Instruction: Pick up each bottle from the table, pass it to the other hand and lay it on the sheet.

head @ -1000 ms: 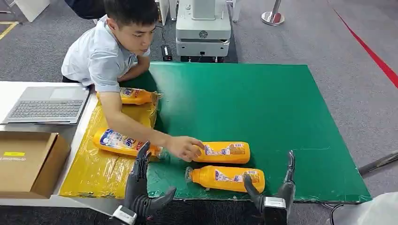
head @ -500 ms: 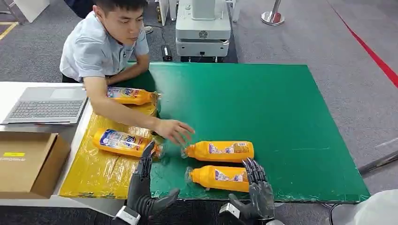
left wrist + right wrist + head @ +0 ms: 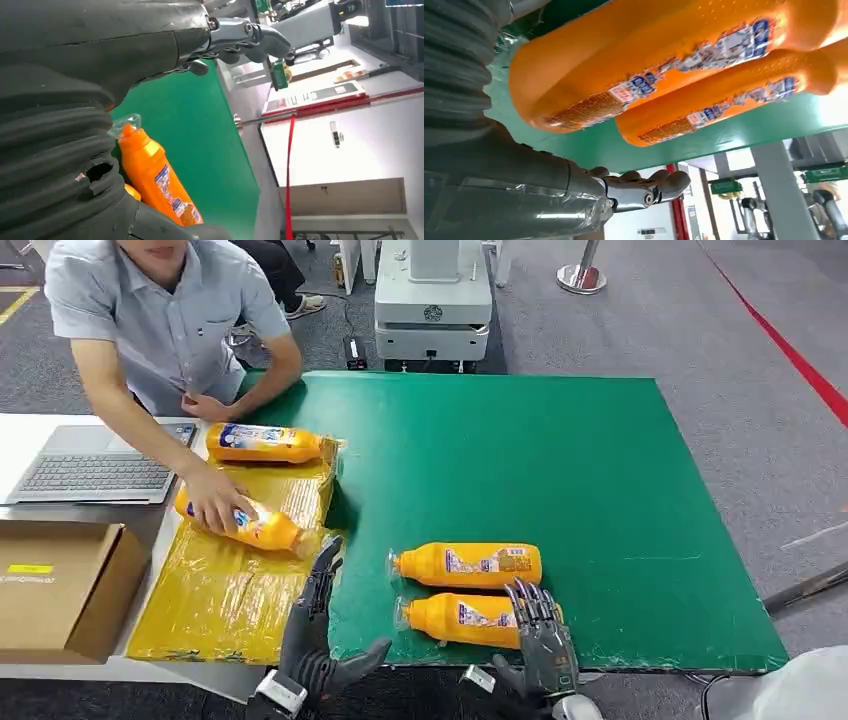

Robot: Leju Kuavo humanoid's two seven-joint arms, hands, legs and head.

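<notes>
Near bottle (image 3: 470,620) under spread right hand (image 3: 540,635) fingers (image 3: 528,602), ungripped.

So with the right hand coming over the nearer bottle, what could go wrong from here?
1. The nearer bottle lies close beside the second bottle; the right hand, with fingers over its base end, may nudge the neighbour or roll either one.
2. The nearer bottle sits close to the green table's front edge, so a slip might push it off.
3. A person's hand rests on a bottle on the yellow sheet, right where bottles get laid; contact is possible.
</notes>
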